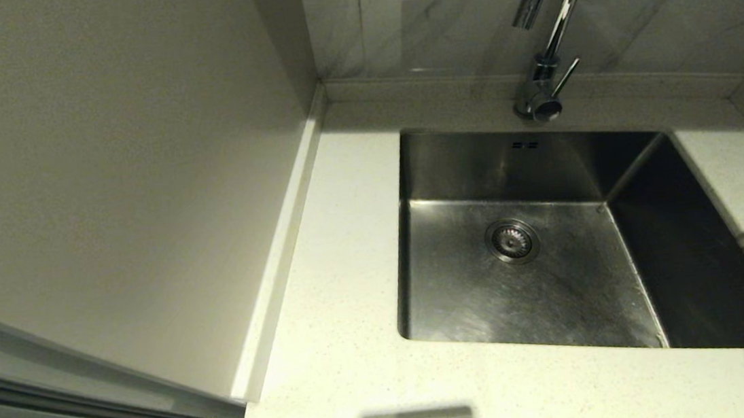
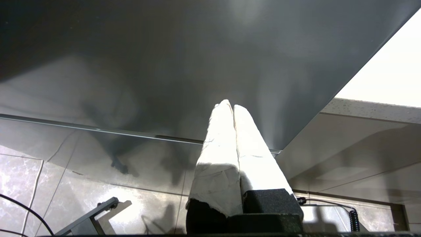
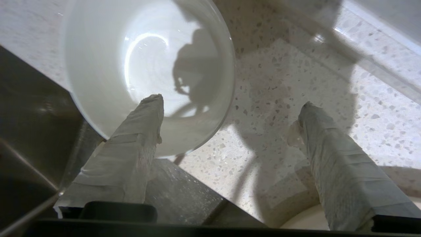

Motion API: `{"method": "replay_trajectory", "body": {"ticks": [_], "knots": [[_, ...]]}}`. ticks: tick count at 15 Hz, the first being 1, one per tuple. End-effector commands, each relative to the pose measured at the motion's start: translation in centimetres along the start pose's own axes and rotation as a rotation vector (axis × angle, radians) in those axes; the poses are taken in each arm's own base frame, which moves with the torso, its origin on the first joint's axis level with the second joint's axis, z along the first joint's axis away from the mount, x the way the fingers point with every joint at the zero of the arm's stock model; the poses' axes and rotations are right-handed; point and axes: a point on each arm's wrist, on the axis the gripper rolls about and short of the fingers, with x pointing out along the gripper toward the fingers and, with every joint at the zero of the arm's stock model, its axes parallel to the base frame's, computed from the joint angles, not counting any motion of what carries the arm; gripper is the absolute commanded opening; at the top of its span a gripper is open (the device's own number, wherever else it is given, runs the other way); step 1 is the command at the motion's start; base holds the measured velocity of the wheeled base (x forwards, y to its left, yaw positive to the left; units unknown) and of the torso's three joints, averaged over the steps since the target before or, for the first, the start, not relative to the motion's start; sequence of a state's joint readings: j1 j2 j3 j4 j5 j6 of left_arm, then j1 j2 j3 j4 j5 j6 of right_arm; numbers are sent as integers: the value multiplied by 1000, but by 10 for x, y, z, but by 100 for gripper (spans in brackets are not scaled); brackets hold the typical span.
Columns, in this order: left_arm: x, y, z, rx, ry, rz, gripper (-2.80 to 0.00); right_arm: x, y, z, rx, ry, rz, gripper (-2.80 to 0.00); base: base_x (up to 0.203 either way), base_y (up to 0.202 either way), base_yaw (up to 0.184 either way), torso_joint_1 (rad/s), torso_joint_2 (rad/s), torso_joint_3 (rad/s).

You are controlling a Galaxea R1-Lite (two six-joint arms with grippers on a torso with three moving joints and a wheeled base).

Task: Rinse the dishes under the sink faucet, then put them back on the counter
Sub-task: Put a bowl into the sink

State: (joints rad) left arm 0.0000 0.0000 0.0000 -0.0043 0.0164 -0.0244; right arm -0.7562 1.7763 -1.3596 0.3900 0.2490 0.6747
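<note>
Above speckled stone counter, right gripper spread beside glossy round bowl; left gripper pressed together.

I can read no text, label, brand, number or sign anywhere in my three camera views. The sink, the faucet, the counter and the white bowl all show plain, unmarked surfaces. The tape-wrapped fingers carry no printing that I can make out.
</note>
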Motion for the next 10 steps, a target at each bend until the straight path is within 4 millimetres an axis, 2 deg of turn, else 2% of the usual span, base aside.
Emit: {"method": "replay_trajectory", "body": {"ticks": [1,8,9,10], "knots": [[0,0,0,0,-3,0,-280,9,-2,-1,8,22,-12,0,0,0,0,0,0,0],[0,0,0,0,-3,0,-280,31,13,-5,-56,6,49,0,0,0,0,0,0,0],[0,0,0,0,-3,0,-280,32,14,-6,-59,10,50,-280,0,0,0,0,0,0],[0,0,0,0,-3,0,-280,34,15,-7,-63,11,46,-280,0,0,0,0,0,0]]}}
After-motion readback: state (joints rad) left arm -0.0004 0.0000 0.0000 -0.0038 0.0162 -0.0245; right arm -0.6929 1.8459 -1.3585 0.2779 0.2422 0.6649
